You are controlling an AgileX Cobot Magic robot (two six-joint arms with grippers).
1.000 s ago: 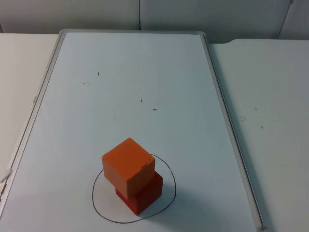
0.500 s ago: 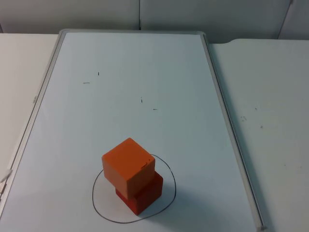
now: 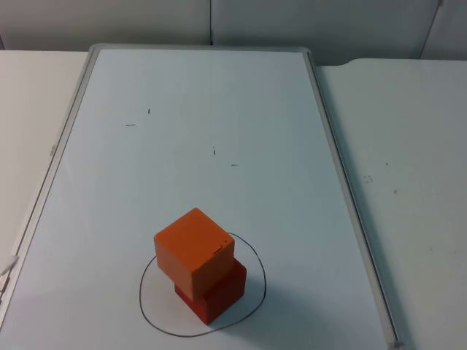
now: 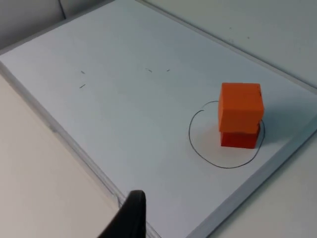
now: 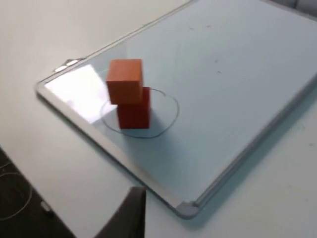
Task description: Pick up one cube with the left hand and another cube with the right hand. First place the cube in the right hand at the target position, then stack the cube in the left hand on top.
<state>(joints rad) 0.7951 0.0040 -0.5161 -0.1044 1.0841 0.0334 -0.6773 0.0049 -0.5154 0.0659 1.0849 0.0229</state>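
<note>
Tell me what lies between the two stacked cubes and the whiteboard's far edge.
Top view: bare whiteboard beyond the orange cube on the red cube, save faint pen ticks.

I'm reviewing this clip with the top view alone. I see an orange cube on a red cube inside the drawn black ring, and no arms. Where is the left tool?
Observer: The left tool hangs by the framed long edge of the white whiteboard. It is well apart from the bright orange cube.
Operator: And the right one?
Observer: The right tool hangs over the white table beside the whiteboard's frame, near a grey corner piece. It is also apart from the stack.
Operator: Does the top cube sit square?
Observer: Not quite. In the right wrist view the orange cube lies flat but overhangs the darker red cube on one side.
</note>
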